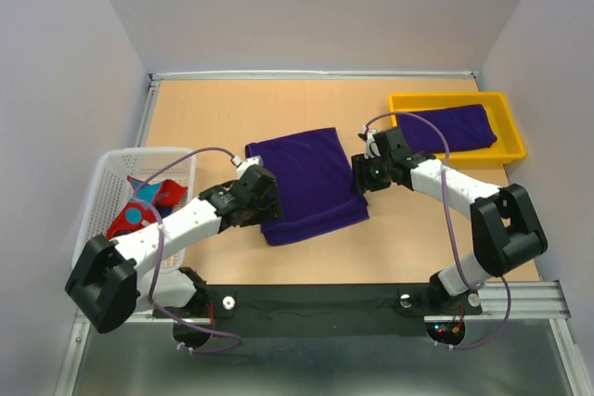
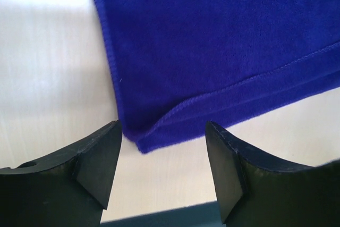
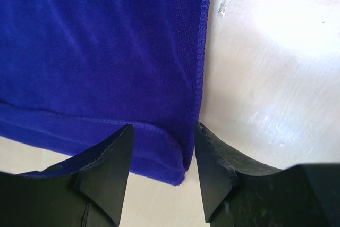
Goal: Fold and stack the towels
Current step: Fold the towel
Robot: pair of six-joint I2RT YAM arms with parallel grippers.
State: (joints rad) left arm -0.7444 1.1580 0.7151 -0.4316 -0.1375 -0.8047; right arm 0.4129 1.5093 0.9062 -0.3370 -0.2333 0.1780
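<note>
Towel (image 1: 311, 178), purple, lies folded mid-tabletop (image 1: 223, 108). Left end effector (image 1: 263, 203) stands wide open, empty, at its near-left corner; right end effector (image 1: 362, 173), half open, empty, at its right side.

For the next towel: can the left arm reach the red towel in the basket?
Probably yes: the left gripper is open and empty; the red towel lies uncovered in the basket beside that arm.
</note>
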